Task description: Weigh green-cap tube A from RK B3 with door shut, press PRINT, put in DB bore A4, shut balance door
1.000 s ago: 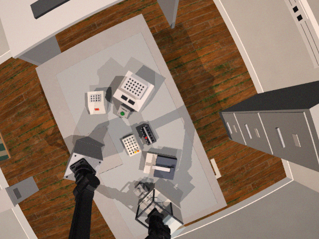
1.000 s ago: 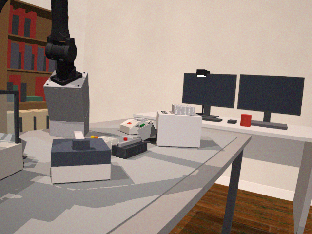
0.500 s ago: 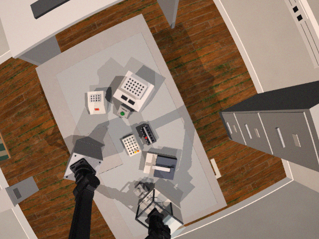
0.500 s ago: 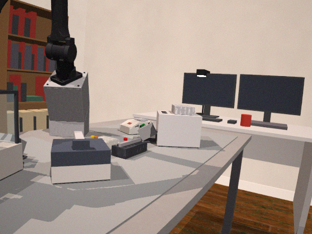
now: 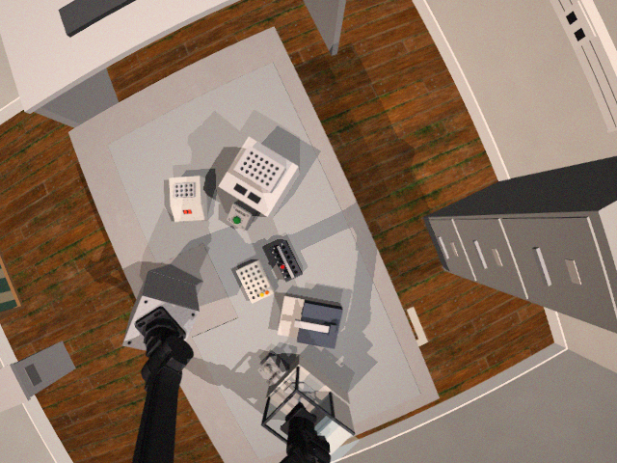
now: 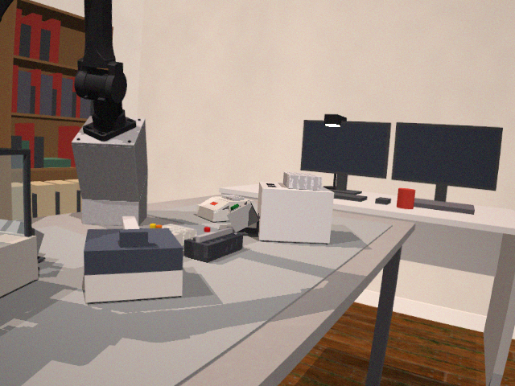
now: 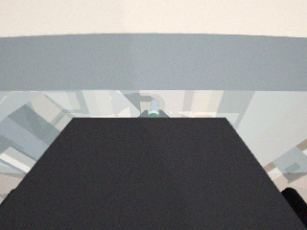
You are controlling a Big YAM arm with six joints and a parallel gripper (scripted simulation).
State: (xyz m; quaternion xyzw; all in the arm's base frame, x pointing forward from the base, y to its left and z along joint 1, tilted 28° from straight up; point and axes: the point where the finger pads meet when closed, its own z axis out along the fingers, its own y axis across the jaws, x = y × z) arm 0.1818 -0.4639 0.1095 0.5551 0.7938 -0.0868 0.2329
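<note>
- the gripper [image 5: 300, 413] [image 7: 153, 115] is narrow, with dark fingertips at both sides of a green cap; it looks to hold tube a [image 7: 153, 108].
- tube a is at the balance [image 5: 265, 424] [image 6: 16, 259], under the wrist; if its bottom touches the pan, i cannot tell.
- the arm reaches over the black-edged glass box; one pale pane [image 5: 343, 446] sticks out past its far side, so the door seems open.
- the white rack [image 5: 247, 285] [image 6: 183, 233] shows one yellow cap [image 5: 261, 294] [image 6: 152, 226] and one orange cap [image 5: 267, 292] [image 6: 158, 227], near each other at one corner.
- just beside it is the black block [image 5: 273, 255] [image 6: 213, 248], with a red cap [image 5: 282, 266] [image 6: 207, 229].
- the spectrophotometer [image 5: 320, 313] [image 6: 133, 265] stands between the rack and the balance.

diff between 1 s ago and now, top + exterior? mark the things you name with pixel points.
Nothing visibly changed. The arm's wrist end [image 5: 304, 436] is over the glass-boxed balance [image 5: 340, 445] [image 6: 16, 264] in all top frames. Rack [image 5: 246, 275] [image 6: 180, 232], dry block [image 5: 177, 199] [image 6: 212, 211] and the other stations sit as they were. No earlier wrist view, so no call on the grip.
</note>
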